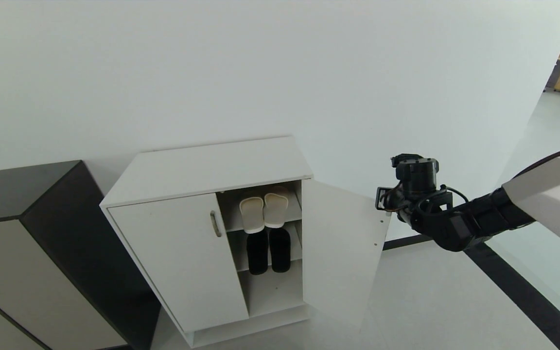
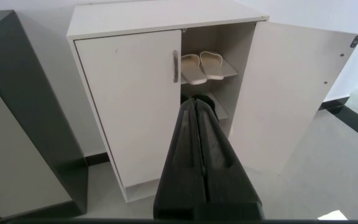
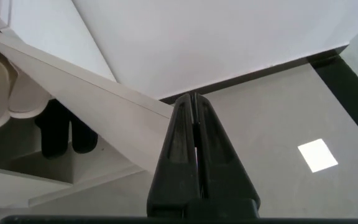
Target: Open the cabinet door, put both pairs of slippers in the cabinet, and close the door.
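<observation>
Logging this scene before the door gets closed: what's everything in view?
white cabinet: one, white, against the wall
open door: one, white, cabinet's right side
closed door: one, white, cabinet's left side
handle: one, metal grey, on the closed door
pale slippers: one pair, cream, top shelf
black slippers: one pair, black, shelf below
dark cabinet: one, black, left of the white cabinet
floor stripe: one, black, floor at right
left gripper: one, black, shut, facing the cabinet
right gripper: one, black, shut, beside the open door's edge

a dark cabinet (image 1: pixel 42 218) with pale doors stands left against the white wall (image 1: pixel 260 68); a black strip (image 1: pixel 518 287) crosses the floor (image 1: pixel 430 306) at right.
</observation>
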Tool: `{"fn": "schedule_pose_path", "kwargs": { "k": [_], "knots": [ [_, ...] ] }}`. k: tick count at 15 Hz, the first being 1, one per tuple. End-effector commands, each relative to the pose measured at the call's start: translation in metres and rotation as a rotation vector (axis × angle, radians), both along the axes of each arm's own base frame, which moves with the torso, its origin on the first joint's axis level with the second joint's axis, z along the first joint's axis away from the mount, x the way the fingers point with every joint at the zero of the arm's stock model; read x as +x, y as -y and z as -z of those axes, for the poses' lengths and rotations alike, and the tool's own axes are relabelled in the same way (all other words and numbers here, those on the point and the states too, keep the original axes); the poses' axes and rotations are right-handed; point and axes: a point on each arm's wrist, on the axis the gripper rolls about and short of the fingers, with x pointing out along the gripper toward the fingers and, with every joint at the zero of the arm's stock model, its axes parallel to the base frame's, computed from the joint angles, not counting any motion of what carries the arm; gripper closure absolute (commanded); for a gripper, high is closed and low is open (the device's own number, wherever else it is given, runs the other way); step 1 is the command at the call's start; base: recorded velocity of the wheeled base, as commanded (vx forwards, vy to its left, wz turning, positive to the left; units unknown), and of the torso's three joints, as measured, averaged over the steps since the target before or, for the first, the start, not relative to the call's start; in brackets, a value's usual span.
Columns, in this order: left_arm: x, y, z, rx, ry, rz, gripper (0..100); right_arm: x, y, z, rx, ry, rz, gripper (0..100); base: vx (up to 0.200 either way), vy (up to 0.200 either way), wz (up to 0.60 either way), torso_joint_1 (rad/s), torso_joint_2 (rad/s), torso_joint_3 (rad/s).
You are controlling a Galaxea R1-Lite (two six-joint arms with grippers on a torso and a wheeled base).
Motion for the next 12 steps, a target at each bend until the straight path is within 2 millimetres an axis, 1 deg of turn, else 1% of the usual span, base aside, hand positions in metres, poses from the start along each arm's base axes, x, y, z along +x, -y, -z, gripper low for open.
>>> {"fn": "schedule_pose_path", "kwargs": {
  "k": [1,4,12],
  "knots": [
    [0.0001,0.0000,-0.0001,0.000,-0.001,-0.001,100,0.0051,-0.0002,0.0125,-0.011,-0.023,0.004,100,0.000,0.000,0.00,0.000,0.00,0.000],
    [0.0001,0.0000,-0.0001,0.000,-0.001,0.000,100,0.0063,-0.0007,0.0179,-0.016,-0.034,0.006,100,0.000,0.000,0.00,0.000,0.00,0.000],
    [0.0001,0.0000,-0.0001,0.000,-0.001,0.000,100,0.0053,-0.0010,0.0207,-0.021,-0.047,0.004,100,0.000,0.000,0.00,0.000,0.00,0.000]
  ]
}}
